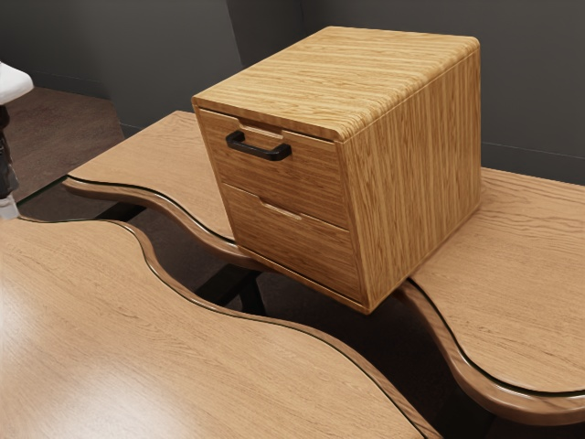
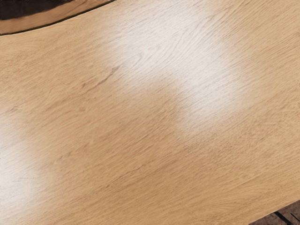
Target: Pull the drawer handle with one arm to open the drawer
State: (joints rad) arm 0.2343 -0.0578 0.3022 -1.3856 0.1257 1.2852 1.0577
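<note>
A small wooden cabinet (image 1: pixel 402 155) stood on the far surface (image 1: pixel 512 274), its front lower edge right at that surface's wavy rim. The cabinet's face held two drawers. The upper drawer (image 1: pixel 302 174) was shut, flush with the front, and carried a black handle (image 1: pixel 259 147) lying level near its top edge. The lower drawer (image 1: pixel 292 240) below it was shut as well.

A sliver of my arm (image 1: pixel 7 165) showed at the exterior view's left edge, well apart from the handle, above the near surface (image 1: pixel 137 347). A dark gap (image 1: pixel 228 283) ran between the two surfaces. I could not tell whether my jaws were spread or pressed together.

Under my hand, the wrist view showed pale wood grain of the near surface (image 2: pixel 150 140) with bright patches of glare, and a strip of the dark gap (image 2: pixel 28 7) at one corner.
</note>
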